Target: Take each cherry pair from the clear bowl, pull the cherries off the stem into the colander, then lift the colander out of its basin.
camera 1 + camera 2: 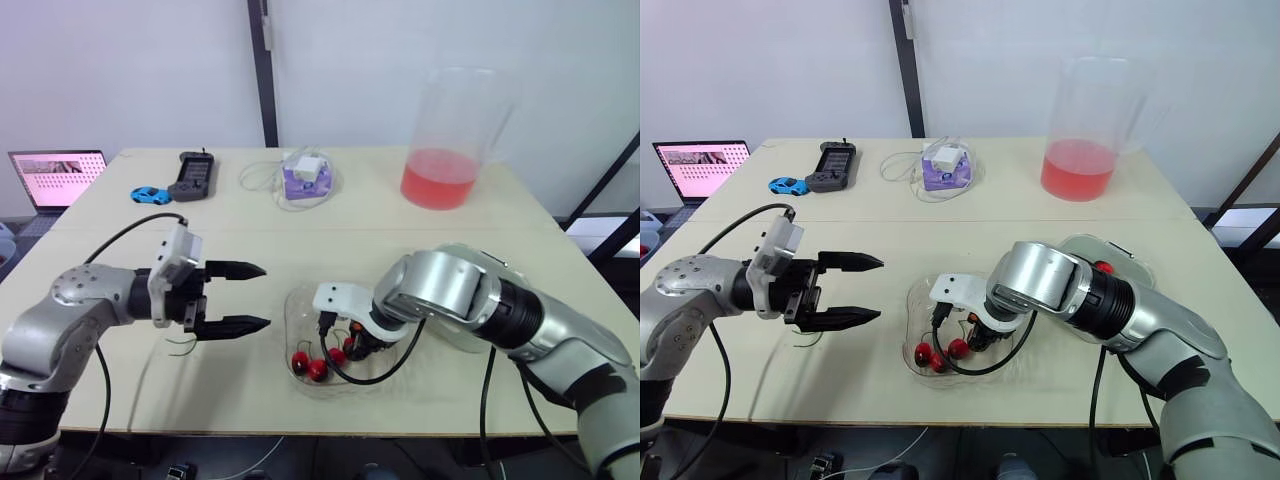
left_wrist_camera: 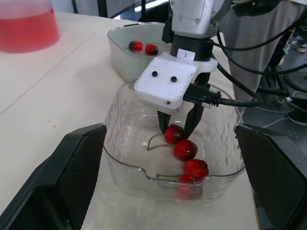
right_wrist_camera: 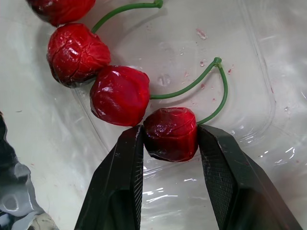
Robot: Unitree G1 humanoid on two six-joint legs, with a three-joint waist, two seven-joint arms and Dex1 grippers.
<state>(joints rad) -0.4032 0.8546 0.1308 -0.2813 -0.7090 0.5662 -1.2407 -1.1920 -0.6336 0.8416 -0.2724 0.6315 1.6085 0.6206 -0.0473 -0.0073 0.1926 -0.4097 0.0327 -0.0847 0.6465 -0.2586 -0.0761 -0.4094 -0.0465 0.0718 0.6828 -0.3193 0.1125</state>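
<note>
Red cherries (image 3: 120, 95) on green stems lie in the clear bowl (image 2: 115, 163), which sits on the bench (image 1: 400, 230) close to its near edge. Inside the bowl, the right end effector (image 3: 170, 132) reaches down and is clenched on one cherry (image 3: 170, 139). Its two black fingers (image 3: 120, 191) press the fruit from either side, and the cherry's stem curves away over the bowl's floor to join a neighbouring cherry's stem. More cherries rest in a line just beside the held one, toward the bowl's near wall. To the robot's left of the bowl, close beside it, the left end effector (image 1: 265, 296) hovers over bare bench. It is released, with its fingers spread wide, pointing toward the bowl and holding nothing. Just beyond the bowl on the robot's right, partly behind the right arm, stands the pale colander (image 2: 120, 57) with two cherries (image 2: 135, 45) already inside. Much farther back from the bowl a purple box (image 1: 305, 178) sits among a white cable. A black handset (image 1: 192, 175) and a blue toy car (image 1: 150, 195) lie farther to the robot's left. An open laptop (image 1: 57, 178) stands off the far left corner. Far behind the bowl on the right rises a tall clear container (image 1: 445, 150) holding red liquid.
</note>
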